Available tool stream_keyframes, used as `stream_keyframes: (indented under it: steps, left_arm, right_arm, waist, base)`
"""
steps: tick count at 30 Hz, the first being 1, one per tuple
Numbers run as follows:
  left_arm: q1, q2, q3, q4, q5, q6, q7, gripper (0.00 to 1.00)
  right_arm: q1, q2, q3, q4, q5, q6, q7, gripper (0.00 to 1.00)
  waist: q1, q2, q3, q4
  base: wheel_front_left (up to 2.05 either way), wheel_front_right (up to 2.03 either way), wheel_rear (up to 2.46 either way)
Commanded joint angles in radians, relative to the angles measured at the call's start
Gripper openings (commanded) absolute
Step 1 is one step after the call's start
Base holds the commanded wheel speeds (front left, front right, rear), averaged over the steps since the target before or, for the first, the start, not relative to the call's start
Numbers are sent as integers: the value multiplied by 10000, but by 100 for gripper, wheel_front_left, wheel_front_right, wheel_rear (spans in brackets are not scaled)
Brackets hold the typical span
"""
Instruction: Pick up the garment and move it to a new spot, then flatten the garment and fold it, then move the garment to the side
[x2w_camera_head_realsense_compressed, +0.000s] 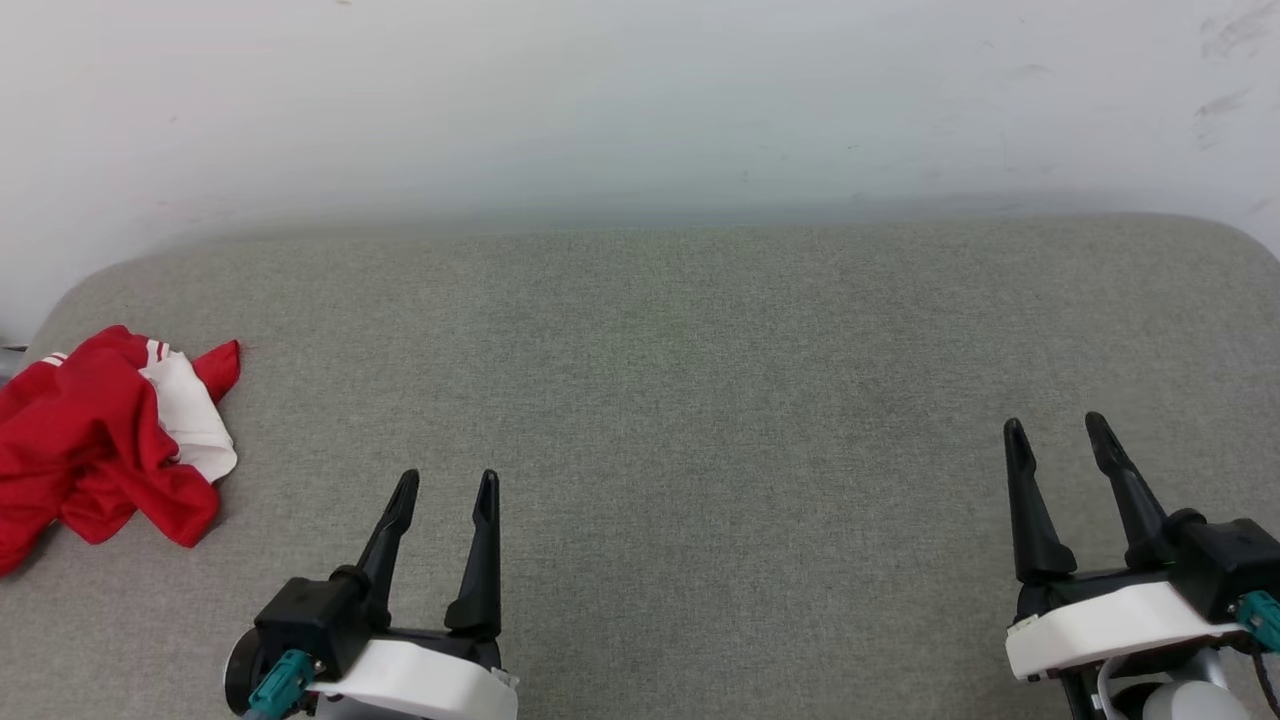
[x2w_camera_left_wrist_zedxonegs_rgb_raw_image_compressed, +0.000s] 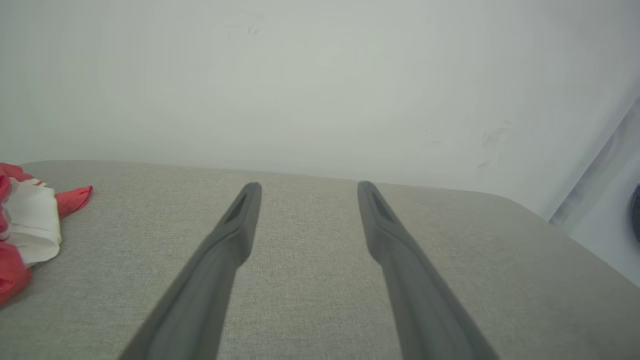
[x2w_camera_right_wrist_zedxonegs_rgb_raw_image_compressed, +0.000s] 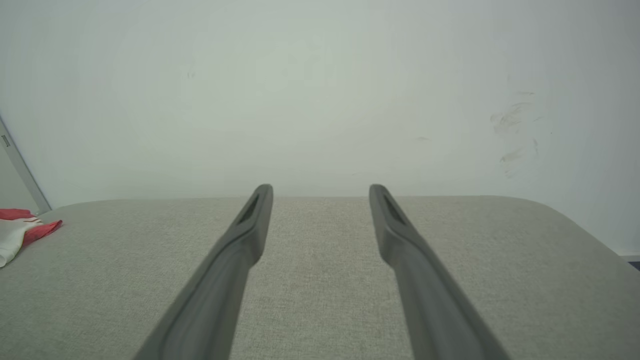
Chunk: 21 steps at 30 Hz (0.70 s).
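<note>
Red garment (x2w_camera_head_realsense_compressed: 95, 450) lies crumpled at the left edge of the grey table (x2w_camera_head_realsense_compressed: 700, 400). My left gripper (x2w_camera_head_realsense_compressed: 448, 482) and right gripper (x2w_camera_head_realsense_compressed: 1055, 426) hang over the table, fingers spread, empty. No step is done yet.

The right claw (x2w_camera_right_wrist_zedxonegs_rgb_raw_image_compressed: 321, 192) hangs over the grey fabric counter (x2w_camera_right_wrist_zedxonegs_rgb_raw_image_compressed: 500, 260), its 2 dark fingers (x2w_camera_right_wrist_zedxonegs_rgb_raw_image_compressed: 240, 250) spread wide and pointing at the white wall (x2w_camera_right_wrist_zedxonegs_rgb_raw_image_compressed: 320, 90). The garment (x2w_camera_right_wrist_zedxonegs_rgb_raw_image_compressed: 20, 230), a red-and-white crumple, lies far off to the left on the counter. Grey scuff marks (x2w_camera_right_wrist_zedxonegs_rgb_raw_image_compressed: 512, 125) smudge the wall on the right.
</note>
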Motion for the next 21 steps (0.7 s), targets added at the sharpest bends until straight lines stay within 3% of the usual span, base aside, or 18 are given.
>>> stream_keyframes:
  steps: [1, 10, 21]
  left_arm:
    - [89, -63, 117, -43, 133, -149, -113, 100]
    - [389, -612, 1021, 90, 544, -854, -301, 100]
    - [451, -759, 1144, 93, 1934, -762, -532, 100]
  right_arm:
    - [38, 7, -33, -127, 45, -2, -95, 100]
    - [171, 8, 97, 24, 505, -2, -293, 100]
    - [153, 10, 198, 89, -79, -3, -493, 100]
  waist:
    - [0, -1, -7, 0]
    - [0, -1, -13, -23]
    - [0, -1, 52, -58]
  base:
    - [0, 0, 0]
    - [0, 0, 0]
    - [0, 0, 0]
